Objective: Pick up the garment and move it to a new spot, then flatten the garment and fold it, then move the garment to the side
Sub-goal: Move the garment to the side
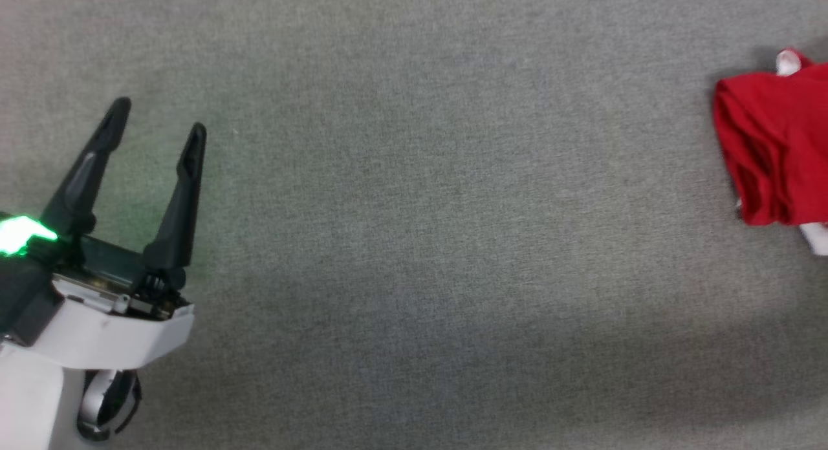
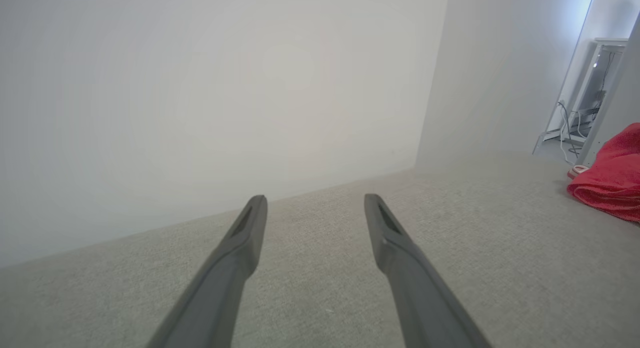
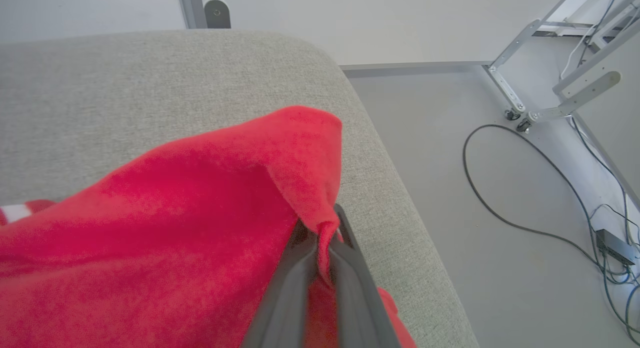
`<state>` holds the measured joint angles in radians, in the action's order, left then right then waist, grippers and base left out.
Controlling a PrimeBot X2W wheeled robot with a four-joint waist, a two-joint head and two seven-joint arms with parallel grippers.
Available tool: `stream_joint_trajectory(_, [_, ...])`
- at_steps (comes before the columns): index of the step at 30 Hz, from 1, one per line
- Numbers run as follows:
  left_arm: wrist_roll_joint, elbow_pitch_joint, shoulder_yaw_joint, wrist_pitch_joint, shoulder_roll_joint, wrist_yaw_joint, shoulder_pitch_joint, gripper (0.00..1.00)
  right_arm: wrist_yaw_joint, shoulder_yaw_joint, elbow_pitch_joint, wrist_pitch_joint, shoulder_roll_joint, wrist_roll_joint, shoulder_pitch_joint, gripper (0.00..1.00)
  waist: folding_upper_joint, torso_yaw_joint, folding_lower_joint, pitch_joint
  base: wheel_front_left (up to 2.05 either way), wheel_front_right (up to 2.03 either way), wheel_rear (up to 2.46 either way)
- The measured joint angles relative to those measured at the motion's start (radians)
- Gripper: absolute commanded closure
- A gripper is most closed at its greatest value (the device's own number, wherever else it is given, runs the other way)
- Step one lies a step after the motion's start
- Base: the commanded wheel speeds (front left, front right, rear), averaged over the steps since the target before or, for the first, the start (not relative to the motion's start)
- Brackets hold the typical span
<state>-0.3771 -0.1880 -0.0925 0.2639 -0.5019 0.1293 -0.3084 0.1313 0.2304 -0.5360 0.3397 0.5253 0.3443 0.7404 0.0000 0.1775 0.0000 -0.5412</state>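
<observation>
At your far left, the left gripper (image 1: 160, 117) hangs over the grey padded surface (image 1: 414, 256) with its 2 fingers spread wide and nothing between them. It is well apart from the garment (image 1: 770, 146), which lies bunched at the right edge of the head view, white patches showing at its top and bottom. Further right, the right gripper (image 3: 324, 238) has its fingers pressed together on 1 thin fold of the red cloth, close to the rounded corner (image 3: 320, 53) of the surface. That pinch looks shallow, so a quick lift could let the fold slip free. Pulling outward could drag the bundle over the corner onto the floor (image 3: 475, 268), near the cable (image 3: 500, 208). With only 1 grip point, expect it to hang twisted
</observation>
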Motion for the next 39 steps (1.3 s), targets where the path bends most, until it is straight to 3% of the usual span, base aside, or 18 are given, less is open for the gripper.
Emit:
stream_joint_trajectory(6, [0.018,-0.022,0.016,0.0,-0.023,0.0,-0.001,0.0,0.0,-0.034,-0.112,-0.049,0.021,-0.056,0.075,1.0,0.0,-0.002,0.0,-0.043,0.0,0.0,0.0])
stream_joint_trajectory(14, [0.03,-0.035,0.021,0.0,-0.047,0.0,0.0,0.0,0.0,-0.037,-0.256,-0.123,-0.004,-0.154,0.135,1.0,0.0,0.013,0.0,-0.077,0.0,0.0,0.0])
stream_joint_trajectory(24, [0.034,-0.027,0.017,0.0,-0.052,0.0,0.0,0.0,0.0,-0.051,-0.37,-0.194,-0.026,-0.175,0.185,1.0,0.0,0.023,0.0,-0.083,0.0,0.0,0.0])
stream_joint_trajectory(25, [0.034,-0.024,0.016,0.0,-0.051,0.0,-0.002,0.0,0.0,-0.053,-0.379,-0.201,-0.026,-0.176,0.191,0.74,0.0,0.022,0.0,-0.083,0.0,0.0,0.0])
stream_joint_trajectory(26, [0.034,-0.02,0.014,0.0,-0.048,0.0,-0.004,0.0,0.0,-0.055,-0.387,-0.208,-0.025,-0.176,0.194,0.55,0.0,0.022,0.0,-0.081,0.0,0.0,0.0])
stream_joint_trajectory(27, [0.034,-0.016,0.013,0.0,-0.044,0.0,-0.007,0.0,0.0,-0.058,-0.396,-0.213,-0.024,-0.178,0.196,0.17,0.0,0.021,0.0,-0.079,0.0,0.0,0.0])
stream_joint_trajectory(28, [0.034,-0.012,0.012,0.0,-0.039,0.0,-0.012,0.0,0.0,-0.06,-0.404,-0.219,-0.023,-0.179,0.198,0.0,0.0,0.019,0.0,-0.075,0.0,0.0,0.0])
stream_joint_trajectory(39, [0.043,0.075,0.005,0.0,0.056,0.0,0.002,0.0,0.0,-0.146,-0.388,-0.279,0.013,-0.144,0.179,0.0,0.0,-0.008,0.0,0.022,0.0,0.0,0.0])
